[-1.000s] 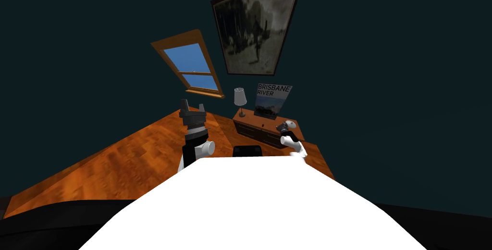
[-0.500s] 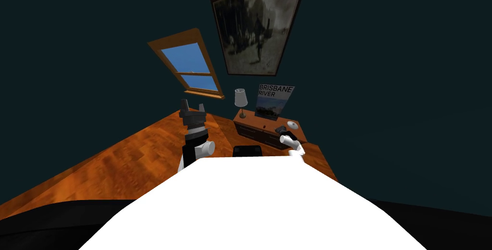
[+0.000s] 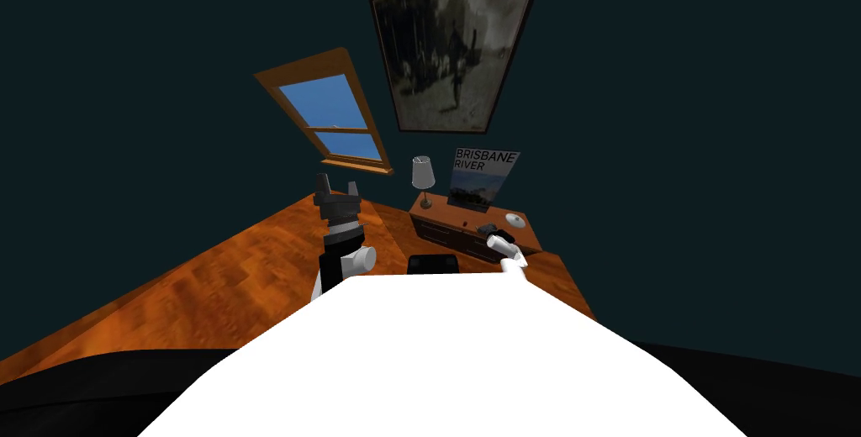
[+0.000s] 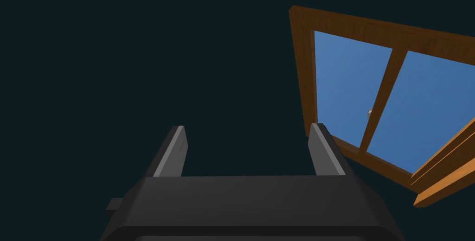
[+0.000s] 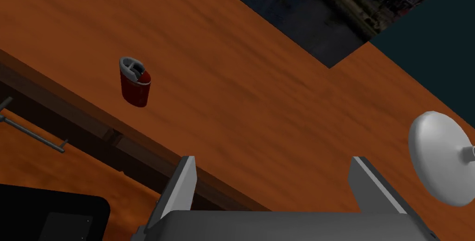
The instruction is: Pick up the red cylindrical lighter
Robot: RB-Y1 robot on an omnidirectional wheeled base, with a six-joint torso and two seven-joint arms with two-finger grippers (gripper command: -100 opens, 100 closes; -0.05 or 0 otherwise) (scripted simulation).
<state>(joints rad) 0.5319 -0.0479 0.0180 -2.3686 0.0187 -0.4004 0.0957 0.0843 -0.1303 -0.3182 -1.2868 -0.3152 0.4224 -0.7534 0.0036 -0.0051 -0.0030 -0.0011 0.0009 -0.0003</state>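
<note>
Red lighter (image 5: 135, 81) upright near the front edge of the dresser (image 5: 259, 113) — untouched.
Right gripper (image 5: 273, 185) hovers over that edge, fingers apart; left gripper (image 4: 246, 152) well clear, fingers apart too.

Dark teal walls (image 3: 168, 79), wooden floor (image 3: 210, 281), sideboard (image 3: 443, 227) (lamp (image 3: 422, 174) on top)

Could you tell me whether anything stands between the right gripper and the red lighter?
Nothing visible does. The open right gripper hovers over the cabinet top, and only bare wood lies between it and the red lighter. The white round object sits on the gripper's other side, away from the lighter.
</note>
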